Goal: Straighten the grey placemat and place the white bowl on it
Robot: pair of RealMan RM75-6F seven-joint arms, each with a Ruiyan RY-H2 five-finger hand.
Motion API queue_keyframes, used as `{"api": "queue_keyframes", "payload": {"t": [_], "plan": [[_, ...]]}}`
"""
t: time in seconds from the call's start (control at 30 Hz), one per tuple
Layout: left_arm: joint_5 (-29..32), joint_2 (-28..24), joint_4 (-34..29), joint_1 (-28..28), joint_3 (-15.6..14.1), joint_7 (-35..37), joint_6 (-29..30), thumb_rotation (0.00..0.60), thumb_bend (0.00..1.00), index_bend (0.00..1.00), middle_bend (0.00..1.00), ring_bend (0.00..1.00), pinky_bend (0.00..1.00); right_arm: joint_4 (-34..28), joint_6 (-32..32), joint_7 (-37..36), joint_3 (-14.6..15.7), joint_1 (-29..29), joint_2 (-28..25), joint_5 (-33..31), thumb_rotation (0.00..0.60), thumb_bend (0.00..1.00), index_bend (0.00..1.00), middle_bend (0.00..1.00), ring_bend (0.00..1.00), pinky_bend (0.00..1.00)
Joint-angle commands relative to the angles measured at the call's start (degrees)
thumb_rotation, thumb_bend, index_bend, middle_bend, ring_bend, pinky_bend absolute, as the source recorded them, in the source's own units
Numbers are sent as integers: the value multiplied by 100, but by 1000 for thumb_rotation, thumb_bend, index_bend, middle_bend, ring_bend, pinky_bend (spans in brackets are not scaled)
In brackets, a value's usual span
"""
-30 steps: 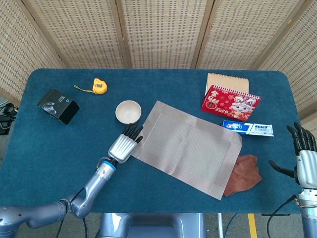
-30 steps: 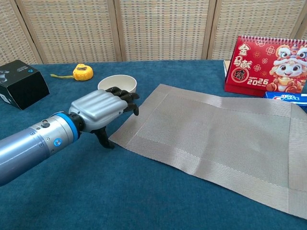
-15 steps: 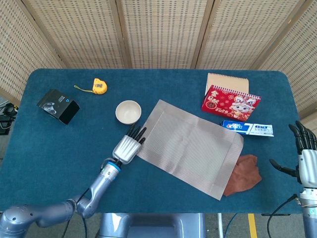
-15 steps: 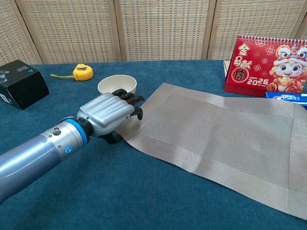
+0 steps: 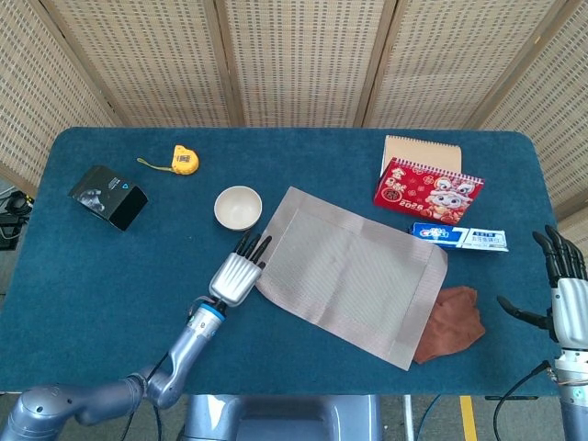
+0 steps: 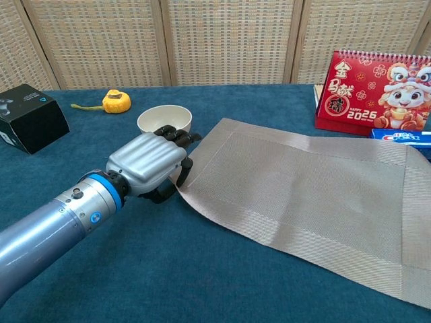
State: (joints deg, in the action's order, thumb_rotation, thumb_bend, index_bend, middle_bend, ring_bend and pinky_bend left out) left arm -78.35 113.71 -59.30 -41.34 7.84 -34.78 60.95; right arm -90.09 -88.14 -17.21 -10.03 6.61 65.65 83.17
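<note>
The grey placemat [image 5: 349,274] lies skewed across the table's middle, also shown in the chest view as the placemat [image 6: 303,195]. The white bowl [image 5: 238,208] stands upright on the blue cloth just off the mat's upper left corner; in the chest view the bowl [image 6: 164,120] is partly hidden behind my left hand. My left hand [image 5: 237,276] is at the mat's left corner. In the chest view the left hand [image 6: 145,165] has its fingers curled over that corner, thumb beneath, and the edge is slightly raised. My right hand [image 5: 565,294] hovers open at the table's right edge, away from everything.
A brown cloth [image 5: 455,322] lies under the mat's right corner. A toothpaste box [image 5: 459,237], a red calendar [image 5: 427,190] and a notebook [image 5: 418,150] sit behind the mat at right. A black box [image 5: 108,196] and a yellow tape measure [image 5: 186,159] are at far left.
My left hand has moved right, onto the mat's left corner, and closed on it. That corner has shifted right and the rest of the mat has hardly moved. The right hand stays put.
</note>
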Motion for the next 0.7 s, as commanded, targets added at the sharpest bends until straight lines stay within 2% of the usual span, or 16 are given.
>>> {"api": "queue_keyframes", "payload": {"t": [0.03, 0.3, 0.47, 0.57, 0.63, 0.7], "plan": [[-48, -52, -57, 59, -40, 77, 89, 600, 473, 641, 0, 0, 0, -8, 0, 7, -1, 1, -1, 5, 600, 98, 108, 0, 0, 0], [-172, -300, -383, 211, -142, 146, 335, 600, 472, 677, 0, 0, 0, -64, -56, 41, 21, -21, -17, 83, 600, 98, 108, 0, 0, 0], [-176, -615, -904, 423, -274, 8, 510, 600, 471, 686, 0, 0, 0, -98, -64, 85, 40, -31, -20, 108, 600, 98, 108, 0, 0, 0], [-55, -912, -1485, 650, -420, -330, 612, 600, 470, 686, 0, 0, 0, -111, -56, 126, 48, -29, -14, 114, 600, 98, 108, 0, 0, 0], [-112, -1184, -1970, 908, -724, -571, 810, 600, 470, 686, 0, 0, 0, -121, -55, 168, 64, -29, 0, 133, 600, 98, 108, 0, 0, 0], [-195, -1371, -2271, 1049, -909, -652, 926, 600, 470, 686, 0, 0, 0, -136, -69, 198, 73, -35, 8, 149, 600, 98, 108, 0, 0, 0]]}}
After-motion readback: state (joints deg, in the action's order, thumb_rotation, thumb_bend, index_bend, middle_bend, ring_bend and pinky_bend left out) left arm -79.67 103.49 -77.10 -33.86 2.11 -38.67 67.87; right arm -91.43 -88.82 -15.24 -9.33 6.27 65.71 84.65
